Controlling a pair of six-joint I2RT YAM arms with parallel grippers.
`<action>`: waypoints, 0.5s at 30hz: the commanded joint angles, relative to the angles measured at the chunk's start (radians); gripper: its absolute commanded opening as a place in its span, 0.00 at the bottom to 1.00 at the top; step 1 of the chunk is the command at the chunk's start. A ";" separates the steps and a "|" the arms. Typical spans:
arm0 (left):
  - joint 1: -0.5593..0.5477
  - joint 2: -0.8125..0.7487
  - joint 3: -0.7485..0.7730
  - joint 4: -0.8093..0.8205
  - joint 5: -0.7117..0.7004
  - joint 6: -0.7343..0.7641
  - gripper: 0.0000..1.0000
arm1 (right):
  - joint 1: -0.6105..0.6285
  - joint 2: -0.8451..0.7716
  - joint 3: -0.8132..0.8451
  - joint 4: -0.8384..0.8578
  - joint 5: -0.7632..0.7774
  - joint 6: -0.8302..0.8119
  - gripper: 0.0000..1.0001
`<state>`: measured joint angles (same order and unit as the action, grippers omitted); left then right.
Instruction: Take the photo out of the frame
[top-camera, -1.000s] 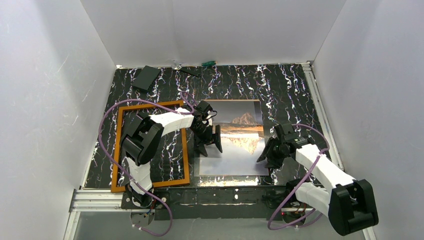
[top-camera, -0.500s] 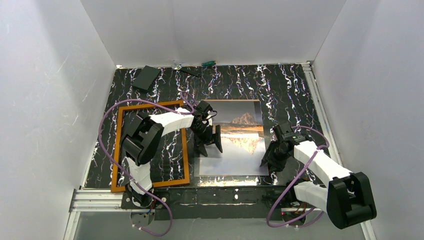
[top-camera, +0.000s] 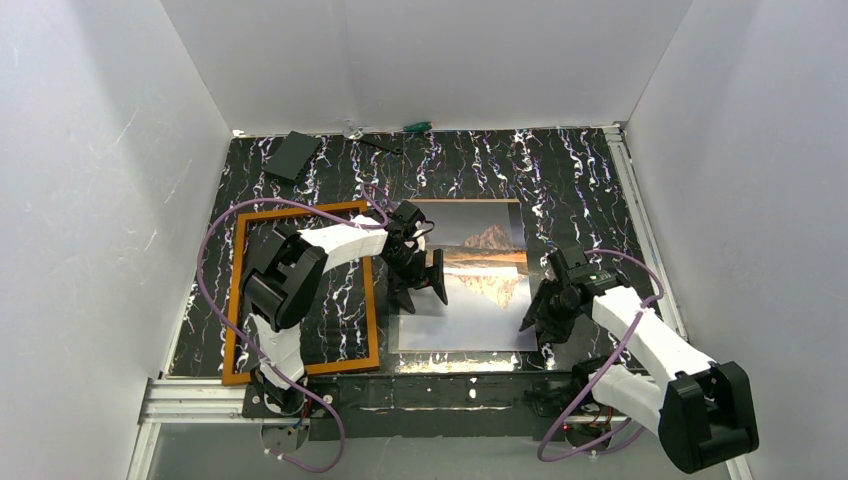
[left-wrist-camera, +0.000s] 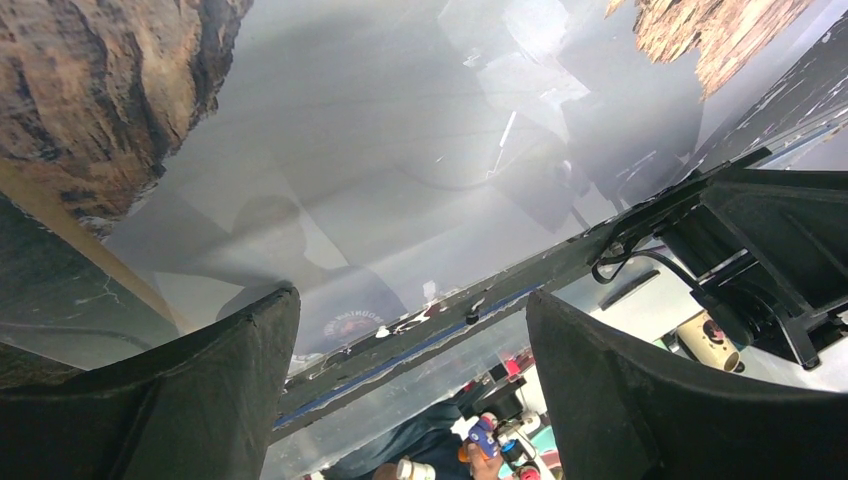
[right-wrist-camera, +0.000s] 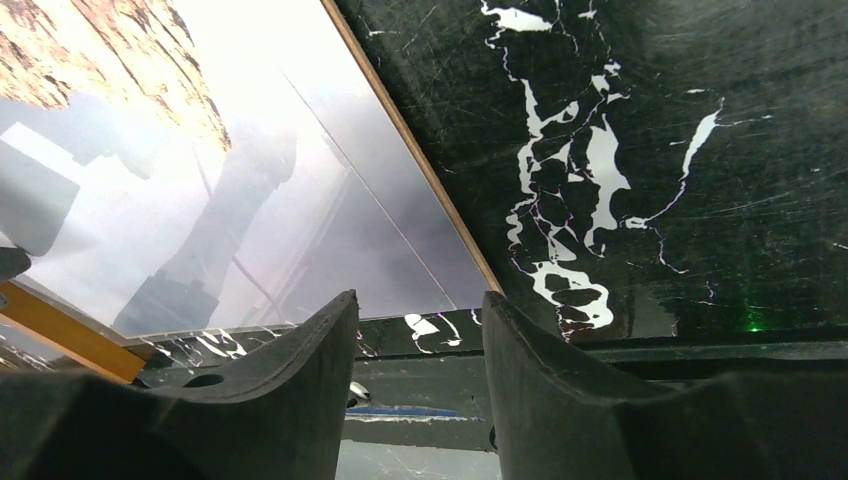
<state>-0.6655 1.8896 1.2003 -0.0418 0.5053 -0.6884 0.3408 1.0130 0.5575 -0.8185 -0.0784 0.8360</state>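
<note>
frame (top-camera: 236, 300): flat at the left, with nothing inside it
left gripper (top-camera: 420, 295): fingers apart, empty, over the photo's left edge; we fear a low sweep drags the print onto the frame
photo (top-camera: 480, 320): flat, just right of the frame
right gripper (top-camera: 536, 322): fingers apart, empty, at the photo's right edge; a nudge may skew it
</note>
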 joint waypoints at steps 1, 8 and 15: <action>-0.008 0.065 -0.051 -0.106 -0.079 0.032 0.85 | 0.004 0.032 -0.005 0.003 -0.019 0.011 0.59; -0.008 0.055 -0.060 -0.107 -0.081 0.036 0.85 | 0.004 0.080 -0.006 0.039 -0.015 0.004 0.63; -0.008 0.059 -0.057 -0.103 -0.074 0.032 0.85 | 0.004 0.094 -0.020 0.069 -0.037 0.004 0.63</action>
<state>-0.6651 1.8896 1.1999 -0.0414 0.5091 -0.6884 0.3408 1.1034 0.5400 -0.7673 -0.1081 0.8360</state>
